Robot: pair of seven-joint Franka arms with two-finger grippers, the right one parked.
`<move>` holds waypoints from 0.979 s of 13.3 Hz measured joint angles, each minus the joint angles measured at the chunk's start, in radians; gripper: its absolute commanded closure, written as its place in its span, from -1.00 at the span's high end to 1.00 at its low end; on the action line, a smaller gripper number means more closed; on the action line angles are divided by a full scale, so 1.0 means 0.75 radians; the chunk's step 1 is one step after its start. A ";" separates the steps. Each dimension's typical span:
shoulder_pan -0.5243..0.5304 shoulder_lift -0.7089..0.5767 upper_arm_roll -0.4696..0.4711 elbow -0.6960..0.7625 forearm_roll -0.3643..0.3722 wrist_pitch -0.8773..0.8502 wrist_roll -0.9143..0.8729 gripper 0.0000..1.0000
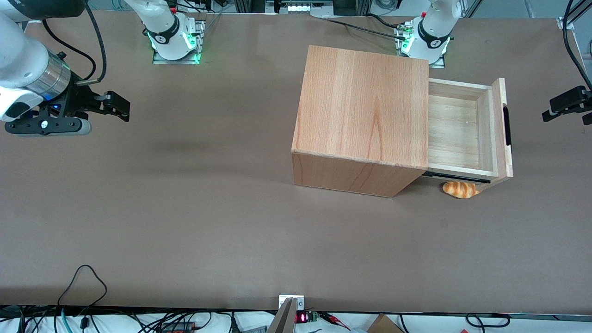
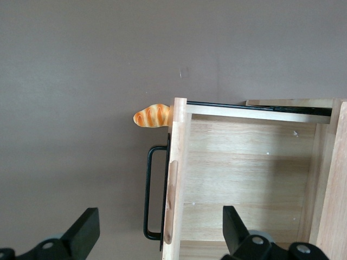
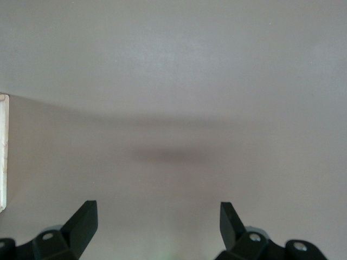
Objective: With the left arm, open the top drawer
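Drawer: top drawer (image 1: 455,129) stands pulled well out of the cabinet (image 1: 363,115), toward the working arm's end of the table; I read the opening as done or nearly so.
Cabinet: plain wooden box sits on the table (image 1: 185,208), its front facing the working arm, which I judge is why a straight pull suffices.
Drawer floor: pale planks lie bare, nothing inside that I can see.
Rail: black side rail (image 1: 455,176) shows under the drawer's nearer edge, bearing the extended tray.
Bread: small croissant-like roll (image 1: 460,189) rests on the table just below the drawer's front corner, nearer the front camera than the cabinet.
Handle: black handle (image 1: 507,126) on the front panel; nothing grips it.
Gripper: left arm's gripper (image 2: 160,233) hovers above the drawer front, fingers spread wide, touching nothing; I take it as released and clear of the handle.
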 measured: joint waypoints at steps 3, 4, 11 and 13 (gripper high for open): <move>-0.069 -0.029 0.018 0.011 0.032 -0.007 -0.003 1.00; -0.138 -0.047 0.068 0.012 0.049 -0.014 -0.010 1.00; -0.445 -0.112 0.320 0.012 0.056 -0.047 -0.133 1.00; -0.460 -0.118 0.320 0.012 0.056 -0.047 -0.184 1.00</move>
